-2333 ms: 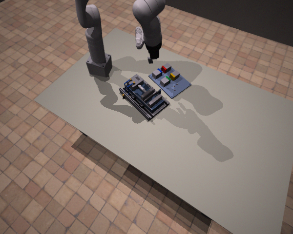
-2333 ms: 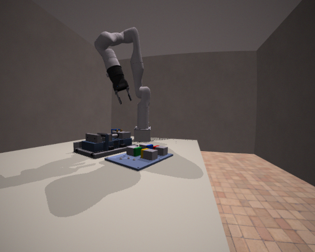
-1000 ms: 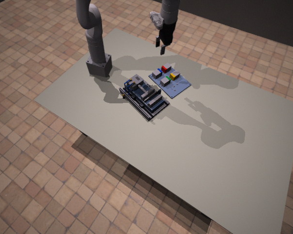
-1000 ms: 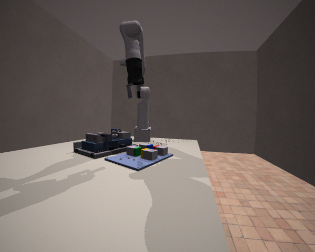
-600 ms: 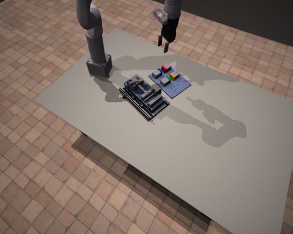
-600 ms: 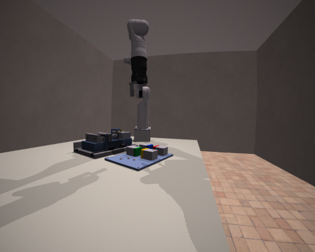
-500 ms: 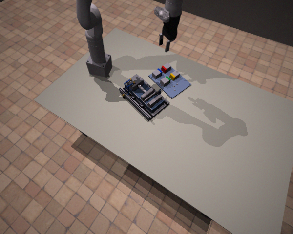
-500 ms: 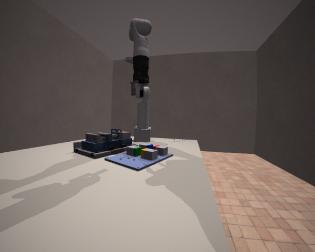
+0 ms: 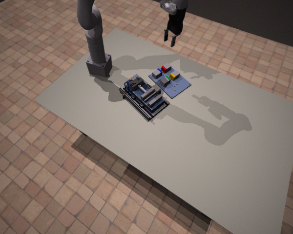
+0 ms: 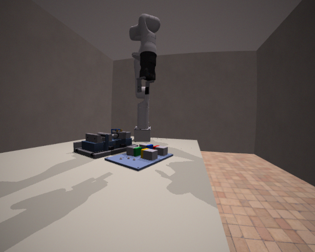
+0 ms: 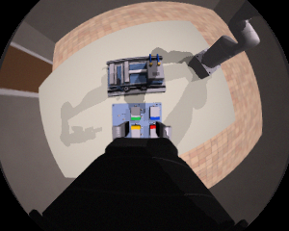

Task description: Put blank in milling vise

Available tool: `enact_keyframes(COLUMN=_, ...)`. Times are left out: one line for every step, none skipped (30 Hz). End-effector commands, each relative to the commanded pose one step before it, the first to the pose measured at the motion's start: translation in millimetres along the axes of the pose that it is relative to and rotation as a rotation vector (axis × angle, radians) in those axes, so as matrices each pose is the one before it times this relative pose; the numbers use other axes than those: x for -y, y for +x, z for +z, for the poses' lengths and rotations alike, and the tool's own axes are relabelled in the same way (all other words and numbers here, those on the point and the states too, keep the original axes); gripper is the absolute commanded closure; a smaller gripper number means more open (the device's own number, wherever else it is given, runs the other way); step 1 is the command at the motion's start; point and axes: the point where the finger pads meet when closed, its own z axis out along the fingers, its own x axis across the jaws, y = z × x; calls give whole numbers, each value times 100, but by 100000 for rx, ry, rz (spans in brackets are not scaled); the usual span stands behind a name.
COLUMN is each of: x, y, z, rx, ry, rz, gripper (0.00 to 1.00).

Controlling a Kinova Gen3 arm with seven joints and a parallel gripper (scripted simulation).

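High above the worktop [image 9: 181,151], the tool [image 9: 170,39] hangs with fingers spread wide, holding nothing; the yellow-ended blank [image 9: 174,74] lies well below on its plate [image 9: 179,87].

A large pale grey-beige table [image 9: 181,161] stands on a floor [image 9: 35,181] of reddish-brown and tan paving tiles. Broad soft shadows [image 9: 224,126] fall across the table top. In the exterior view, 3 plain dark grey walls [image 10: 49,89] and a grey ceiling [image 10: 201,24] close the room, and the tiled floor [image 10: 263,200] runs along the table's right edge.
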Motion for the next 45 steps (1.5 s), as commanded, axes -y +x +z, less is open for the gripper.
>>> enact_keyframes(x=-1709, y=561, z=-175, rx=-351, ry=651, rz=-1535, gripper=0)
enact_keyframes(x=-362, y=42, z=-80, rx=68, ry=109, rz=-239, gripper=0)
enact_keyframes(x=-362, y=41, z=-80, rx=68, ry=109, rz=-239, gripper=0)
enact_keyframes(x=-362, y=40, z=-80, rx=68, ry=109, rz=-239, gripper=0)
enact_keyframes(x=0, y=0, z=0, rx=0, ry=0, rz=0, gripper=0)
enact_keyframes(x=0, y=0, z=0, rx=0, ry=0, rz=0, gripper=0)
enact_keyframes(x=559, y=-387, z=-127, rx=638, ry=-706, rz=813, gripper=0)
enact_keyframes(x=-175, y=58, z=-12, rx=-46, ry=49, rz=-58, gripper=0)
enact_keyframes(x=-175, y=58, z=-12, rx=-46, ry=49, rz=-58, gripper=0)
enact_keyframes(x=-175, y=58, z=-12, rx=-46, ry=49, rz=-58, gripper=0)
enact_keyframes(x=-175, y=58, z=-12, rx=-46, ry=49, rz=-58, gripper=0)
enact_keyframes(x=-175, y=57, z=-12, rx=-46, ry=49, rz=-58, gripper=0)
enact_keyframes(x=-175, y=57, z=-12, rx=-46, ry=49, rz=-58, gripper=0)
enact_keyframes(x=-175, y=57, z=-12, rx=-46, ry=49, rz=-58, gripper=0)
enact_keyframes(x=-175, y=57, z=-12, rx=-46, ry=49, rz=-58, gripper=0)
enact_keyframes(x=-175, y=57, z=-12, rx=-46, ry=49, rz=-58, gripper=0)
enact_keyframes(x=-175, y=57, z=-12, rx=-46, ry=49, rz=-58, gripper=0)
enact_keyframes(x=-175, y=57, z=-12, rx=-46, ry=49, rz=-58, gripper=0)
enact_keyframes(x=-175, y=57, z=-12, rx=-46, ry=49, rz=-58, gripper=0)
enact_keyframes(x=-175, y=57, z=-12, rx=-46, ry=49, rz=-58, gripper=0)
enact_keyframes(x=-175, y=57, z=-12, rx=-46, ry=49, rz=-58, gripper=0)
enact_keyframes(x=0, y=0, z=0, rx=0, ry=0, rz=0, gripper=0)
enact_keyframes(x=0, y=0, z=0, rx=0, ry=0, rz=0, gripper=0)
enact_keyframes(x=348, y=-285, z=-67, rx=353, ry=-666, rz=101, gripper=0)
enact_keyframes(x=33, y=19, z=19, rx=-25, ry=46, rz=-8, gripper=0)
enact_keyframes(x=33, y=19, z=19, rx=-25, ry=46, rz=-8, gripper=0)
enact_keyframes(x=33, y=19, z=19, rx=-25, ry=46, rz=-8, gripper=0)
enact_keyframes(x=33, y=19, z=19, rx=-25, ry=46, rz=-8, gripper=0)
enact_keyframes(x=33, y=19, z=19, rx=-25, ry=46, rz=-8, gripper=0)
enact_keyframes(x=33, y=19, z=19, rx=-25, ry=46, rz=-8, gripper=0)
enact_keyframes(x=33, y=19, z=19, rx=-25, ry=46, rz=-8, gripper=0)
enact_keyframes(x=33, y=19, z=19, rx=-25, ry=46, rz=-8, gripper=0)
enact_keyframes(x=33, y=19, z=19, rx=-25, ry=46, rz=-8, gripper=0)
enact_keyframes(x=33, y=19, z=19, rx=-25, ry=46, rz=-8, gripper=0)
enact_keyframes(x=33, y=19, z=19, rx=-25, ry=46, rz=-8, gripper=0)
enact_keyframes(x=33, y=19, z=19, rx=-25, ry=46, rz=-8, gripper=0)
enact_keyframes(x=33, y=19, z=19, rx=-25, ry=46, rz=-8, gripper=0)
enact_keyframes(x=33, y=19, z=19, rx=-25, ry=46, rz=-8, gripper=0)
enact_keyframes(x=0, y=0, z=0, rx=0, ry=0, rz=0, gripper=0)
enact_keyframes(x=0, y=0, z=0, rx=0, ry=0, rz=0, gripper=0)
enact_keyframes(x=-10, y=45, z=4, rx=-168, ry=306, rz=-92, gripper=0)
enact_keyframes(x=43, y=-17, z=4, rx=12, ry=-22, rz=6, gripper=0)
enact_keyframes(x=43, y=-17, z=4, rx=12, ry=-22, rz=6, gripper=0)
enact_keyframes(x=43, y=-17, z=4, rx=12, ry=-22, rz=6, gripper=0)
enact_keyframes(x=43, y=-17, z=4, rx=12, ry=-22, rz=6, gripper=0)
